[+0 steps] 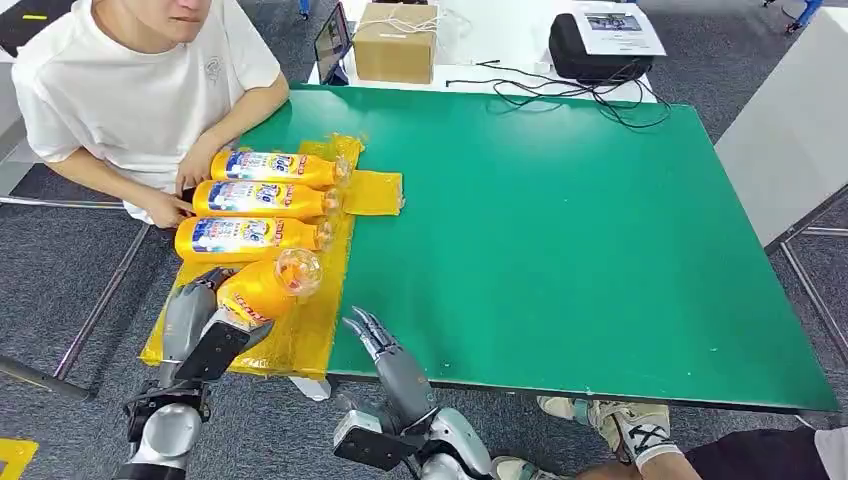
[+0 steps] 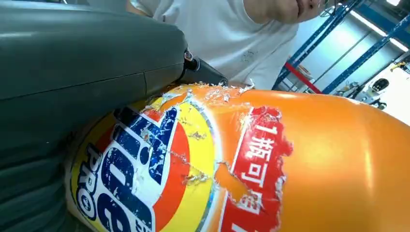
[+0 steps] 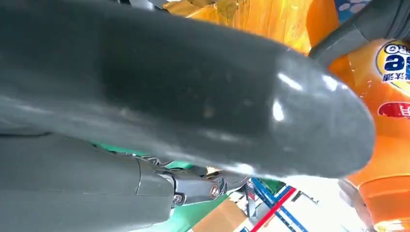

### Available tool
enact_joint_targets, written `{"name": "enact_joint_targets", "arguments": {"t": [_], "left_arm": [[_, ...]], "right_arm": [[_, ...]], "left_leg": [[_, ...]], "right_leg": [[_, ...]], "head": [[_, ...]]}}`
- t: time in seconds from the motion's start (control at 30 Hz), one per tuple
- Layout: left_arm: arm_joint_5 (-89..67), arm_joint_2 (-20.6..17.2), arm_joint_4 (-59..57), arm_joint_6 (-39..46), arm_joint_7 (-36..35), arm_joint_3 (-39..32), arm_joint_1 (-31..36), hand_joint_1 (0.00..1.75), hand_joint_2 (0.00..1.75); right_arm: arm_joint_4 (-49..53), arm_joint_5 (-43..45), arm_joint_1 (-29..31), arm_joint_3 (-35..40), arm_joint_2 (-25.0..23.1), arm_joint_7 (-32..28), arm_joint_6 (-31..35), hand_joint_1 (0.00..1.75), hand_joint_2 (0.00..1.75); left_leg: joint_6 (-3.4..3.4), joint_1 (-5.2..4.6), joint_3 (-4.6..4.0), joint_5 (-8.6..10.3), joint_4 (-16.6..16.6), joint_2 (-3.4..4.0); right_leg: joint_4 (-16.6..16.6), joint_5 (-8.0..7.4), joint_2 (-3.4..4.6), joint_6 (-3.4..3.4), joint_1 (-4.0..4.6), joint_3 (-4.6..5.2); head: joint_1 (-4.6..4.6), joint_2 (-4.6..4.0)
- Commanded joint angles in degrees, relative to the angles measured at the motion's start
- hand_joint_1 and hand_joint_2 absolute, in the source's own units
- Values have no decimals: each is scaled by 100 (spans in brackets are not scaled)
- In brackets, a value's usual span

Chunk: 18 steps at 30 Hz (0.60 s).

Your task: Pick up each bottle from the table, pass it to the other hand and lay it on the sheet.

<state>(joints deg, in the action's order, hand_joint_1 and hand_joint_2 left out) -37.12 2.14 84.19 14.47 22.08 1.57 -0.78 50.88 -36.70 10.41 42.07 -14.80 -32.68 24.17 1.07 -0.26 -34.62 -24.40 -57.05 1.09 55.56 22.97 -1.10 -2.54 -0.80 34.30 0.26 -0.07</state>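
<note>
My left hand (image 1: 205,325) grips an orange bottle (image 1: 262,288) with a clear cap, tilted over the near end of the yellow sheet (image 1: 310,330). The left wrist view shows its torn blue, yellow and red label (image 2: 159,179) up close against my grey palm (image 2: 72,72). Three more orange bottles (image 1: 262,198) lie side by side on the sheet further back. My right hand (image 1: 385,350) is at the table's near edge just right of the sheet, fingers apart, holding nothing. Its thick grey thumb (image 3: 193,92) shows in the right wrist view, with the held bottle (image 3: 387,116) beyond.
A person in a white shirt (image 1: 140,80) sits at the table's left, a hand (image 1: 170,207) resting by the laid bottles. Behind the green table (image 1: 580,220) are a cardboard box (image 1: 396,42), a black bag (image 1: 598,45) and cables (image 1: 570,92). Someone's shoe (image 1: 620,420) is at the near right.
</note>
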Motion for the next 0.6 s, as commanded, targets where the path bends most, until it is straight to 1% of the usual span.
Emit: {"name": "enact_joint_targets", "arguments": {"t": [0.03, 0.07, 0.1, 0.13, 0.23, 0.27, 0.3, 0.33, 0.37, 0.4, 0.43, 0.47, 0.5, 0.57, 0.6], "left_arm": [[-1687, -793, -1305, -146, -311, 724, 810, 175, 175], [-1713, -790, -1554, -264, -324, 781, 987, 175, 175], [-1789, -820, -1878, -425, -380, 899, 1212, 175, 175], [-1855, -868, -2067, -492, -446, 1003, 1339, 175, 175], [-1910, -891, -2412, -686, -418, 1275, 1584, 175, 175], [-2030, -916, -2436, -774, -389, 1472, 1604, 169, 175], [-2477, -1038, -2883, -1561, -388, 2201, 1893, 168, 175], [-2489, -740, -3545, -1732, -502, 2394, 2202, 164, 175], [-2435, -511, -4230, -1433, -522, 2557, 2515, 168, 175], [-2428, -441, -4497, -1385, -511, 2639, 2715, 169, 175], [-2316, -366, -4855, -1337, -456, 2677, 2942, 168, 175], [-2169, -330, -5075, -1336, -443, 2741, 3121, 175, 175], [-2127, -332, -5132, -1367, -447, 2794, 3252, 175, 175], [-2105, -301, -5151, -1411, -470, 2833, 3372, 175, 175], [-2111, -270, -5162, -1435, -495, 2894, 3421, 175, 175]], "right_arm": [[20, 143, -387, 33, 0, -182, -324, 0, 0], [15, 167, -382, 34, 8, -193, -341, 0, 0], [18, 189, -372, 43, 20, -207, -337, 0, 0], [24, 219, -363, 46, 37, -220, -393, 0, 0], [83, 275, -403, 34, 73, -241, -478, 0, 0], [77, 294, -410, 32, 67, -244, -517, 0, 0], [49, 328, -359, 107, 68, -379, -628, 0, 0], [-31, 369, -284, 159, 23, -396, -678, 0, 0], [-59, 423, -249, 173, -9, -390, -667, 0, 0], [-66, 436, -235, 186, -14, -389, -670, 0, 0], [-94, 474, -209, 203, -14, -383, -697, 0, 0], [-119, 512, -192, 215, -8, -383, -683, 0, 0], [-134, 526, -192, 223, 2, -387, -661, 0, 0], [-149, 539, -263, 235, -20, -414, -629, 0, 0], [-158, 528, -276, 254, -28, -417, -619, 0, 0]], "left_leg": [[-8, 6, 23, -4, 8, -25], [-6, 2, 16, 1, 9, -27], [-11, 8, 30, 2, 11, -54], [-8, 3, 21, 3, 10, -36], [-7, 4, 22, 2, 8, -35], [-6, 3, 18, 3, 8, -26], [-9, 8, 29, 0, 9, -39], [-6, 1, 20, 5, 8, -42], [-7, 3, 25, 3, 8, -38], [-9, 6, 34, -3, 6, -38], [-5, -1, 26, 8, 11, -63], [-8, 8, 35, 8, 9, -88], [-6, 2, 25, 4, 3, -63], [-3, 5, 35, 8, 2, -92], [-1, 3, 28, 11, 1, -85]], "right_leg": [[-6, 11, -13, 9, 4, -27], [-5, 7, -19, 6, 0, -20], [-8, 15, -39, 13, 6, -40], [-6, 9, -25, 9, 2, -22], [-5, 8, -23, 8, 3, -25], [-6, 5, -16, 6, 3, -20], [-8, 11, -24, 9, 6, -36], [-3, 9, -30, 5, 0, -28], [-4, 10, -26, 5, 1, -28], [-4, 14, -23, 8, 4, -38], [-5, 12, -50, 4, -2, -42], [-9, 17, -69, 7, 5, -60], [-3, 13, -46, 6, 0, -36], [-7, 13, -64, 9, 2, -62], [-2, 9, -61, 7, 0, -54]], "head": [[0, 0], [2, 0], [2, 0], [0, 0], [0, 0], [0, 0], [2, 0], [0, 0], [0, 0], [0, 0], [2, 0], [-2, 0], [-4, 0], [11, 0], [4, 0]]}}
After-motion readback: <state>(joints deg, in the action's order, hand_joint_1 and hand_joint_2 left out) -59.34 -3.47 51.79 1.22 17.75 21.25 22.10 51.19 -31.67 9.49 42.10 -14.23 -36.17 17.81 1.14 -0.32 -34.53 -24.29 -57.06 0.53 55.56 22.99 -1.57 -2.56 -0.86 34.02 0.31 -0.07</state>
